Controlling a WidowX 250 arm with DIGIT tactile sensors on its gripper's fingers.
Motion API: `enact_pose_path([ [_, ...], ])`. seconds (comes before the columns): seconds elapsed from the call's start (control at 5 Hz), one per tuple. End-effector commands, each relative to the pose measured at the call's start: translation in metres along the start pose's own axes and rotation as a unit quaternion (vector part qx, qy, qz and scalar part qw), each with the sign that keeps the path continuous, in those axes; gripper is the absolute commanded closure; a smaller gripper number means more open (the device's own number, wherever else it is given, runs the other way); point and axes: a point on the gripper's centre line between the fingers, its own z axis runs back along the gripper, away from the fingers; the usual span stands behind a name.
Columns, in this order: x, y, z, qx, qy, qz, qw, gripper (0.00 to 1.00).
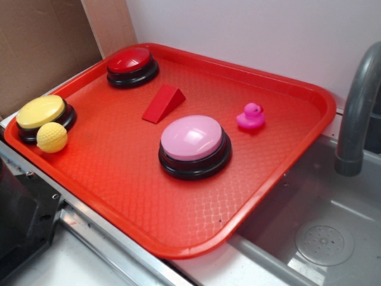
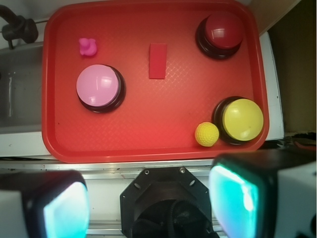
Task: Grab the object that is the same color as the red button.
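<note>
**Hand high over the tray edge, red wedge untouched**

Nearest the wrist camera are the hand's (image 2: 143, 198) two pads, blurred at the bottom of the view and standing wide apart with nothing between them, hovering over the counter edge short of the red tray (image 2: 148, 144).

Left to right in that view: the pink duck (image 2: 87, 46) sits in the far left corner, the pink button (image 2: 98, 87) just below it. Mid-tray lies the red wedge (image 2: 157, 60), alone, well apart from everything. Farther right stands the red button (image 2: 224, 29) at the far corner, then the yellow ball (image 2: 206, 134) touching the yellow button (image 2: 242, 119).

The step, as I judge it, is the approach. The wedge matches the red button, so the hand should travel forward over the tray, centre above the wedge, turn so the pads close across its narrow flat sides rather than the slope, and descend low before closing.
</note>
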Motion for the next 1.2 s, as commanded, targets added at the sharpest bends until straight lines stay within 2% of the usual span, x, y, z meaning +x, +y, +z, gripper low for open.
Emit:
enact_pose_path([
  [0.0,0.0,0.0,0.0,0.0,0.0,0.0,1.0,0.0],
  [0.2,0.037,0.0,-0.012,0.007,0.02,-0.003,1.0,0.0],
  [0.4,0.079,-0.007,-0.062,0.016,0.074,0.002,0.997,0.0],
  [0.6,0.096,-0.008,-0.119,0.029,0.124,0.013,0.992,0.0],
  [0.8,0.097,0.001,-0.167,0.028,0.151,0.032,0.988,0.0],
  [1.0,0.103,0.018,-0.186,0.024,0.153,0.055,0.986,0.0],
])
